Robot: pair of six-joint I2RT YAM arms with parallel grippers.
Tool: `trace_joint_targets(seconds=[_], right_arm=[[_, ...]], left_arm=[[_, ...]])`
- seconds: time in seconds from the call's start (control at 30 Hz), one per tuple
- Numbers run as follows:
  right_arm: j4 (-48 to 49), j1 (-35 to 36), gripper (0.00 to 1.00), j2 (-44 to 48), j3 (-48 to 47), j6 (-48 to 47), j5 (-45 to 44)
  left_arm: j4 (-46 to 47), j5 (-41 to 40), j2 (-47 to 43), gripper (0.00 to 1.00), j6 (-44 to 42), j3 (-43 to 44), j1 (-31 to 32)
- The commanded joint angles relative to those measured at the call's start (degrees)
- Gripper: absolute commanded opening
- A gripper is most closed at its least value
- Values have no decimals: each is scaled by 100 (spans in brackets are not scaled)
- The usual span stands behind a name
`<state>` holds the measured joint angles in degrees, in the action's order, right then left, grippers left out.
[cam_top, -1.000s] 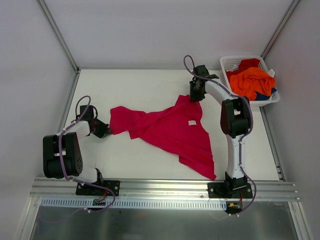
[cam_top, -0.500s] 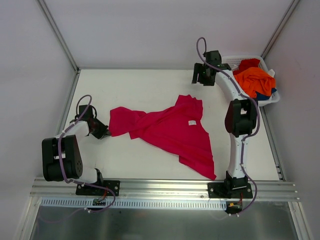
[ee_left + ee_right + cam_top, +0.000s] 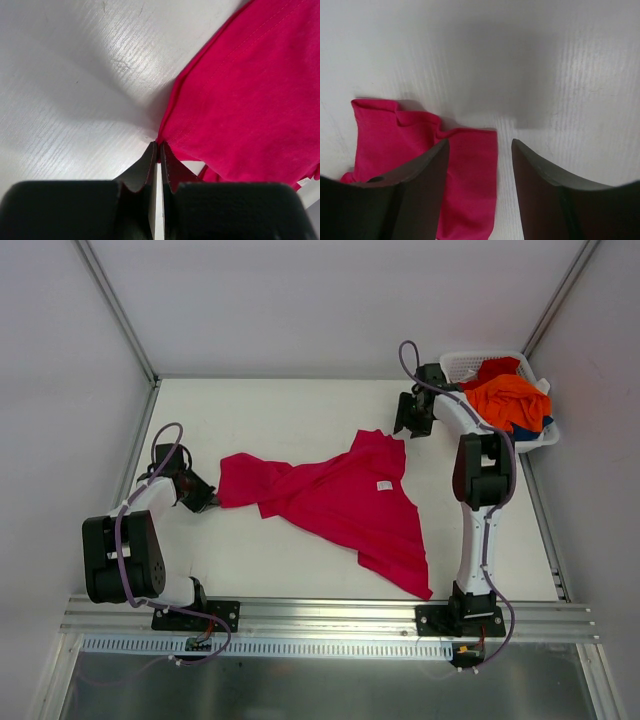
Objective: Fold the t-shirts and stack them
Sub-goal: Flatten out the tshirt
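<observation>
A magenta-pink t-shirt point(image 3: 340, 502) with a small white label point(image 3: 383, 485) lies crumpled and spread on the white table. My left gripper point(image 3: 207, 499) is shut on the shirt's left edge; the left wrist view shows the cloth point(image 3: 240, 95) pinched at the closed fingertips point(image 3: 158, 146). My right gripper point(image 3: 408, 422) is open and empty, above the table just beyond the shirt's far sleeve point(image 3: 470, 165). An orange shirt point(image 3: 505, 402), a red one point(image 3: 497, 368) and a bit of a blue one point(image 3: 535, 428) sit in the basket.
A white slotted plastic basket point(image 3: 468, 365) stands at the back right corner. Grey walls enclose the table on three sides. A metal rail point(image 3: 320, 612) runs along the near edge.
My right gripper let go of the shirt's far sleeve, rose toward the basket, then came back down near the sleeve, open. The left gripper stayed on the shirt's edge.
</observation>
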<state>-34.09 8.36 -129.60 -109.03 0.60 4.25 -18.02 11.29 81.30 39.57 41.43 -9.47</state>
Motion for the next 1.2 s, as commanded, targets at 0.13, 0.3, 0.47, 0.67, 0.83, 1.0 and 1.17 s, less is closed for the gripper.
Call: trace_joint_targets(seconds=[0.13,0.3,0.47,0.67,0.83,1.0,1.17], right_arm=[[86,34,54,-162,198,72,146],[69,34,52,-224,268,98,76],[51,60,41,-180,313,89,14],[60,131,36,-136,479,142,23],[121,210,31,-223,471,274,120],[69,341,29,-364,269,344,111],[-221,447,25,-513,49,283,-161]], left_arm=[[-158,-101,-193,0,-108,85,-54],[-158,-144,-254,0,-73,6,-54],[-158,-153,-290,0,-64,-21,-54],[-167,-171,-299,0,-64,-12,-54],[-167,-188,-264,0,-107,32,-63],[-184,-215,-290,0,-169,84,-55],[-193,-224,-308,0,-213,93,-72]])
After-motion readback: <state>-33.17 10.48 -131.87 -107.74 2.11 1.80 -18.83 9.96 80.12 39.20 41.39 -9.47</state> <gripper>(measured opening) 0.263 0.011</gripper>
